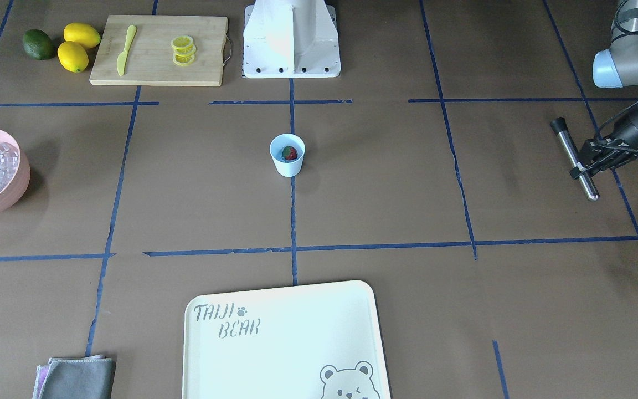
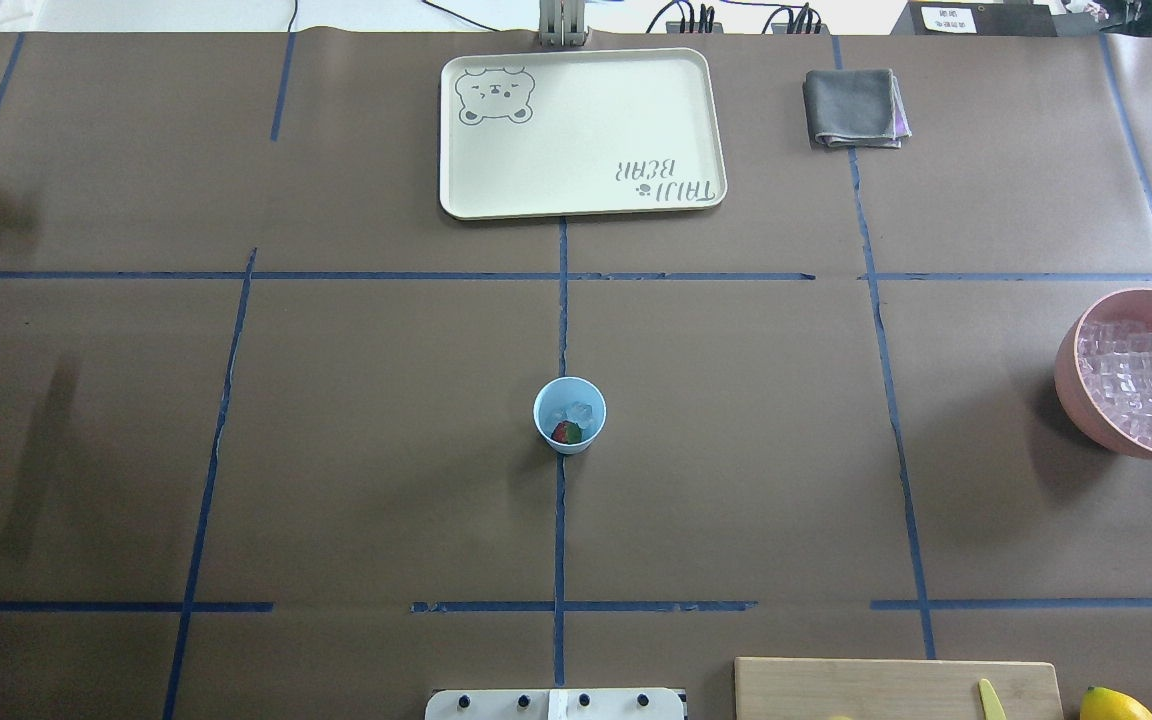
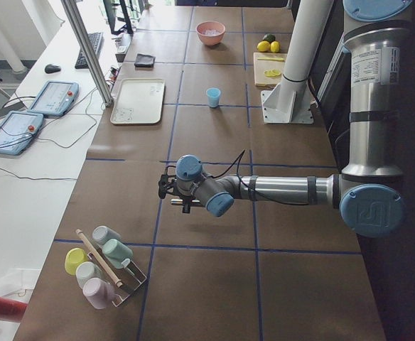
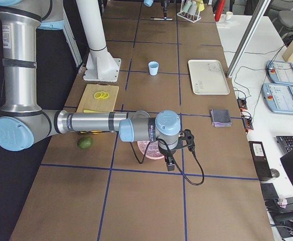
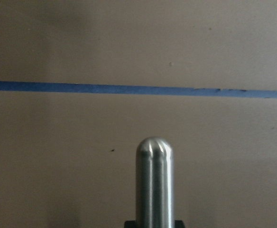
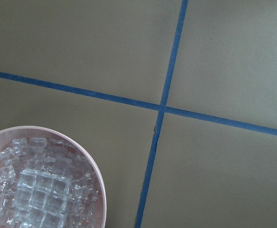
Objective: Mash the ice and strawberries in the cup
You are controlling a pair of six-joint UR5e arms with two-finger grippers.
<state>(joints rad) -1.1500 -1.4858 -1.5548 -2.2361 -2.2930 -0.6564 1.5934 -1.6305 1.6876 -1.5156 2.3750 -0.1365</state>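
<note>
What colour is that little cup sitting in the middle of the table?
Light blue; the cup shows best in the exterior front-facing view.

Brown paper-covered table [image 2: 386, 450], gridded with blue tape lines [image 2: 386, 275]. Alongside runs a long white bench [image 3: 23, 177], brightly lit, a slanted silver aluminium post [image 3: 87, 50] rising beside it.

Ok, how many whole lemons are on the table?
2, side by side between the green fruit and the cutting board: one lemon toward the robot, the other toward the operators. None seems hidden.
</note>
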